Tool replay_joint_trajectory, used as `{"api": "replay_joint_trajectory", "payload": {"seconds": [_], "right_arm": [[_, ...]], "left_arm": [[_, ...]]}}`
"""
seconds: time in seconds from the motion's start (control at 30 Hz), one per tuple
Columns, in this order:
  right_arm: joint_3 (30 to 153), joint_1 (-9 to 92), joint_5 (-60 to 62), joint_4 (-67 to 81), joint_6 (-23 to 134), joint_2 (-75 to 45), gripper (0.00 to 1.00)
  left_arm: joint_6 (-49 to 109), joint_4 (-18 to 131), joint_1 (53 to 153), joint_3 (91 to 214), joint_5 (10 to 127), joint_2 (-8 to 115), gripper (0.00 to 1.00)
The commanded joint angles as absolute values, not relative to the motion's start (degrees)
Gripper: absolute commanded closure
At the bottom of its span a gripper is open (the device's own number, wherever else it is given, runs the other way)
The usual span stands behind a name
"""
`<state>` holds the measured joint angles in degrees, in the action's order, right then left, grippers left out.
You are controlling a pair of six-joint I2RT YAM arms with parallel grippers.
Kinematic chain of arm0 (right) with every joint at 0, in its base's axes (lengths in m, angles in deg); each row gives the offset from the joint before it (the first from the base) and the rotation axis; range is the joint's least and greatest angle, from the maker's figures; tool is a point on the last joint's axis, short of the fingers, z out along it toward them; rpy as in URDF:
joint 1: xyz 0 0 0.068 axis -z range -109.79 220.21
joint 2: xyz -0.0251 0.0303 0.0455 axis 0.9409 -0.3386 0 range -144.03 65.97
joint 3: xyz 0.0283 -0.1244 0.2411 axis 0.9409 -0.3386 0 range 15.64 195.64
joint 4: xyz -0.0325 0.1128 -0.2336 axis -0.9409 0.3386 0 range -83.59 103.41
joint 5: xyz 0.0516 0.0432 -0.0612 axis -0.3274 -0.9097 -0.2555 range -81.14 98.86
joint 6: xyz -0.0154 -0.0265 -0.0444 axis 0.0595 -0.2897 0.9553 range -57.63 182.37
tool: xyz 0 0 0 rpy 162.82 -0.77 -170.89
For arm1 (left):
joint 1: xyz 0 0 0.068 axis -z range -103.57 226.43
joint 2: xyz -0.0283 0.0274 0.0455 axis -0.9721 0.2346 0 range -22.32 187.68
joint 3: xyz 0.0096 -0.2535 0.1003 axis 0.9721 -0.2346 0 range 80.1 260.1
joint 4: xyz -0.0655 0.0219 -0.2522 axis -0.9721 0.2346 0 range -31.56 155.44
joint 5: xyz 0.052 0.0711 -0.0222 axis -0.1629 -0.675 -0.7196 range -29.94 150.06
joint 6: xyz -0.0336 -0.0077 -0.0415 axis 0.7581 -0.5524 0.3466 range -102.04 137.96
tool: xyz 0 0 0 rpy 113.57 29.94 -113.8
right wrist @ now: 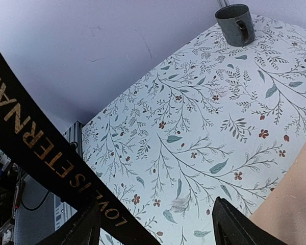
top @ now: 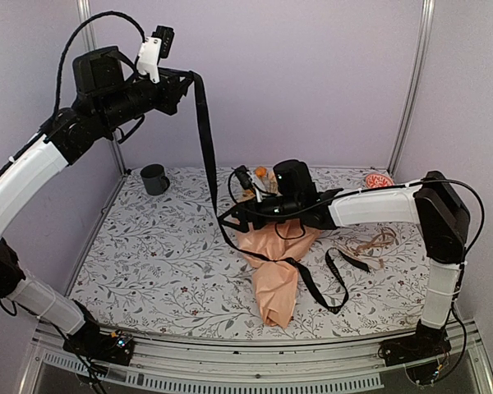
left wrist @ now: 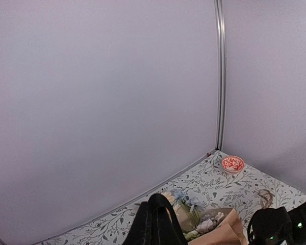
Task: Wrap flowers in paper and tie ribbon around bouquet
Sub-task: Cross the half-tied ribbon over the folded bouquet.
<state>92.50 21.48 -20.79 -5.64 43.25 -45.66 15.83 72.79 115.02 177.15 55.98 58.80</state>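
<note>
Left gripper, high at 10 o'clock, is clamped on the long flat black ribbon; right gripper has its jaws apart beside it; the peach-paper-wrapped flower bouquet lies mid-table, tip toward 6 o'clock; my worry is that the ribbon slips past the right fingers, or a taut pull drags the cone.

The bouquet is laid at mid-counter, narrow end nearest the front edge, flowers toward the rear. The ribbon is led down from high left to its left side and trails off to its right. A mug is stood at the rear left, a bowl at the rear right (a cord lies before it).
</note>
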Motion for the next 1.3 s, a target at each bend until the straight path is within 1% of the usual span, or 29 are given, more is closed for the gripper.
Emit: {"api": "replay_joint_trajectory", "payload": {"seconds": [0.0,0.13,0.33,0.57,0.67,0.77,0.83,0.87,0.93,1.0,1.07,1.13,1.2,1.27], "right_arm": [[95.48,19.76,-22.93,-8.29,42.57,-46.81,0.23],[93.96,19.56,-22.44,-8.44,42.11,-45.53,0.24],[92.02,16.83,-24.38,-7.62,47.28,-43.33,0.2],[88.49,16.32,-27.08,-7.91,49.29,-39.53,0.21],[88.16,16.32,-25.62,-7.66,49.68,-37.86,0.25],[87.28,16.26,-22.23,-7.88,50.03,-36.34,0.33],[86.66,16.25,-19.78,-8.08,49.78,-35.86,0.42],[86.28,16.2,-18.92,-8.36,49.37,-35.69,0.44],[85.47,15.79,-18.19,-9.79,48.7,-35.57,0.45],[84.23,14.92,-17.8,-10.69,48.56,-35.92,0.39],[84.12,13.92,-15.81,-10.37,48.97,-36.54,0.27],[84.53,13.3,-10.59,-9.28,48.79,-37.74,0.15],[87.53,13.25,-4.15,-6.87,47.06,-39.65,0.12],[89.93,13.28,-1.09,-5.06,45.55,-41.4,0.12]], "left_arm": [[14.84,72.29,113.73,179.18,57.18,60.37,1.0],[14.77,72.38,113.08,179.5,57.53,60.58,1.0],[14.65,72.65,112.23,179.5,57.91,60.4,1.0],[14.5,72.58,111.85,179.15,58.11,59.54,1.0],[14.85,72.51,111.83,178.94,58.96,59.52,1.0],[15.39,72.22,111.84,178.15,59.8,59.19,1.0],[15.5,71.67,111.85,177.51,60.51,58.77,1.0],[15.5,71.41,111.85,177.34,60.8,58.47,1.0],[15.46,71.22,111.85,177.18,60.87,58.32,1.0],[15.26,71.18,111.84,177.23,60.94,58.34,1.0],[15.07,71.23,111.85,177.34,60.87,58.31,1.0],[14.9,71.19,111.85,177.39,60.76,58.29,1.0],[14.73,71.07,111.85,177.4,60.42,58.18,1.0],[14.71,70.93,111.85,177.51,60.16,58.24,1.0]]}}
